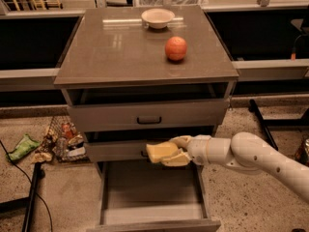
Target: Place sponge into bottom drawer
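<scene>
Sponge (161, 152) hangs in the air with its long axis almost level, running left to right, and its free end points to the left, away from my arm (256, 156). My fingers (179, 140) are clenched on its right end. One finger lies over the top edge and the other presses from below, so they stand apart only as much as the sponge is thick. The bigger part of the sponge sticks out to the left from between them.

The sponge is in front of the middle drawer (113, 151), close to its dark handle, and above the back part of the bottom drawer (145, 190), which is pulled out and shows its plain grey floor. It does not touch this floor.

My arm comes in from the right side. Higher up, the top drawer (145, 114) is a little open. On the desk (111, 47) stand an orange ball (175, 48) and, behind it, a pale bowl (158, 18), apart from each other.
</scene>
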